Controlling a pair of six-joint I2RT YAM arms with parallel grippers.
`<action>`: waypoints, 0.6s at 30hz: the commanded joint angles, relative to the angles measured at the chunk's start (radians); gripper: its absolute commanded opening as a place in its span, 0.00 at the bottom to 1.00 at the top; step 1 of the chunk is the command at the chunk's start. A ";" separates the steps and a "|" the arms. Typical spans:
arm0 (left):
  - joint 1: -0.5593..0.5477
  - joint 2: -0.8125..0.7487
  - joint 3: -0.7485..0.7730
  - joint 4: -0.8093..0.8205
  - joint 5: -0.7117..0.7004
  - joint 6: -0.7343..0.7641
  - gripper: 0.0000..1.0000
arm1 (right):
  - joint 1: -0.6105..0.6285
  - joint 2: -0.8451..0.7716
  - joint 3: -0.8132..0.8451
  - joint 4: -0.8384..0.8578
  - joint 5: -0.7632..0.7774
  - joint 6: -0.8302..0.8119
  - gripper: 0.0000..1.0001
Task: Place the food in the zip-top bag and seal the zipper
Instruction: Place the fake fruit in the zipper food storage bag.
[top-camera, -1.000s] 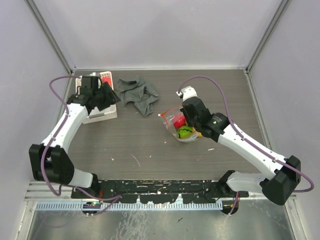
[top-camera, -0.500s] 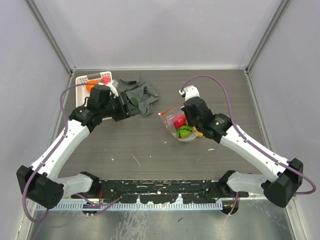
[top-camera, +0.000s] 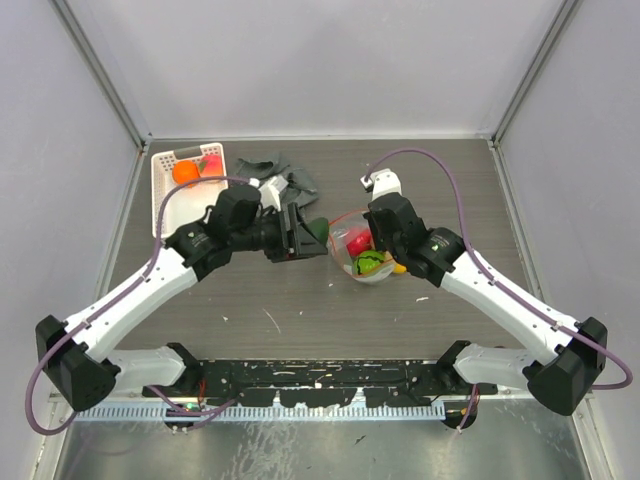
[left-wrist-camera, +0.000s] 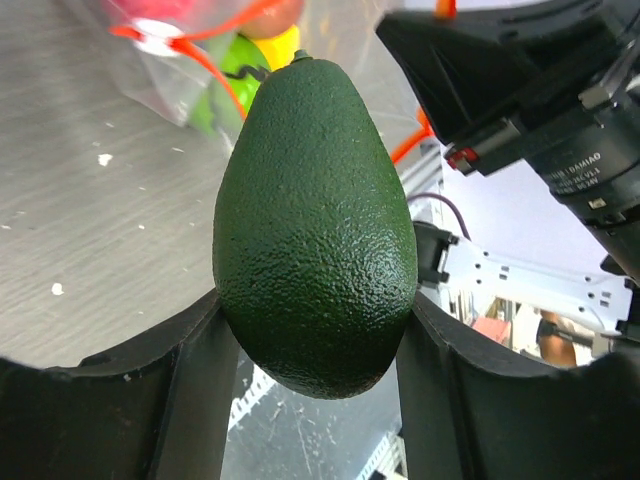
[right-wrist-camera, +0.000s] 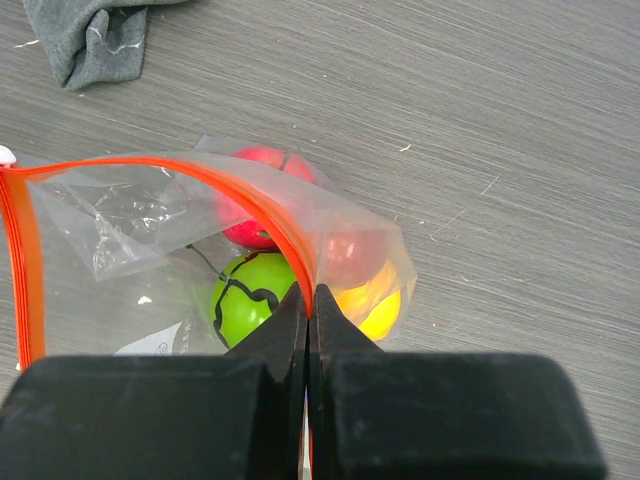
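Note:
My left gripper (top-camera: 305, 236) is shut on a dark green avocado (left-wrist-camera: 315, 225), also seen in the top view (top-camera: 316, 230), and holds it just left of the bag's mouth. The clear zip-top bag (top-camera: 362, 250) stands open mid-table with a red fruit (right-wrist-camera: 255, 195), a bright green one (right-wrist-camera: 250, 295) and a yellow one (right-wrist-camera: 370, 305) inside. My right gripper (right-wrist-camera: 308, 300) is shut on the red-orange zipper strip (right-wrist-camera: 240, 195) and holds the mouth up. An orange and a pink-red food (top-camera: 190, 170) lie in the white basket (top-camera: 165, 195).
A crumpled grey cloth (top-camera: 285, 180) lies behind the left gripper, and shows in the right wrist view (right-wrist-camera: 90, 40). The white lattice basket sits at the far left. Grey walls close in the table on three sides.
My left arm has swung right from the basket across the cloth to the bag's mouth, carrying the avocado. The right gripper and the bag have stayed in place.

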 joint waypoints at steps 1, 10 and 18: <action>-0.062 0.050 0.055 0.120 0.061 -0.050 0.22 | -0.002 -0.039 0.000 0.061 -0.001 0.027 0.00; -0.138 0.205 0.120 0.149 0.107 -0.086 0.25 | -0.001 -0.069 -0.008 0.063 -0.017 0.036 0.00; -0.139 0.264 0.129 0.171 0.054 -0.138 0.28 | -0.002 -0.078 -0.019 0.064 -0.043 0.045 0.01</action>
